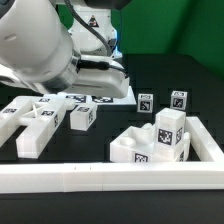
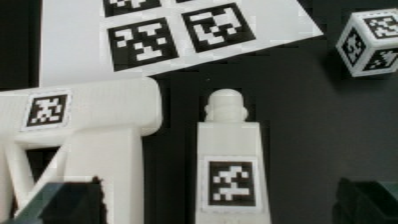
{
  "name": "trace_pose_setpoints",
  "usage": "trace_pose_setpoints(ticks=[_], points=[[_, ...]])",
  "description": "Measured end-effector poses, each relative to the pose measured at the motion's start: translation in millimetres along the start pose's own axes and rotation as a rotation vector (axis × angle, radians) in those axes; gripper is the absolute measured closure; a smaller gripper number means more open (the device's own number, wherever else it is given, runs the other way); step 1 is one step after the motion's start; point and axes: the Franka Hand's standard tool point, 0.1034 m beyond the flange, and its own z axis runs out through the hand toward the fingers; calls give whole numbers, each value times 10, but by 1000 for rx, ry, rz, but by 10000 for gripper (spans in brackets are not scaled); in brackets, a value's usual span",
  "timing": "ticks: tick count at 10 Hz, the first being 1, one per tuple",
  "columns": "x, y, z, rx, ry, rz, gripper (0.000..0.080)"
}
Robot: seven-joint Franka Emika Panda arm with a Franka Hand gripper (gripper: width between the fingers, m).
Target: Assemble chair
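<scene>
Wrist view: fingers (image 2: 57,208) are spread wide with nothing clamped, so open and gripping nothing. White bar (image 2: 224,150) lies flat on the black bench (image 2: 302,110) in the gap between them, tag face up, rounded peg end towards the marker board (image 2: 169,30). Braced panel (image 2: 80,115) sits just beside the bar with a thin dark gap between; it is tagged too, diagonal struts showing. One finger overlaps the panel in the picture; cannot tell if it touches. Tagged block (image 2: 370,45) sits apart, near the board's corner.

Exterior view: arm (image 1: 40,45) fills the upper part on that view's left, blurred, and hides the fingers. Chair parts are all on the bench. Flat pieces (image 1: 45,128) lie under the arm, with a cube-like piece (image 1: 82,117) next to them. Further back towards that view's right are a small block (image 1: 146,101) and a second block (image 1: 178,99), near each other but apart. Cluster of pieces (image 1: 160,138) sits inside the corner of the L-shaped rail (image 1: 100,176), close to its side leg. Cannot tell whether the cluster is joined or only stacked.
</scene>
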Motion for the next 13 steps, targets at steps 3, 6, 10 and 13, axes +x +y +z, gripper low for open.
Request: trace_pose_setpoints(ticks=[3, 6, 10, 13], points=[[43, 8, 31, -5, -18, 2, 151], [64, -2, 48, -9, -29, 2, 151], [198, -94, 54, -23, 5, -26, 151], [219, -105, 62, -24, 11, -56, 151]])
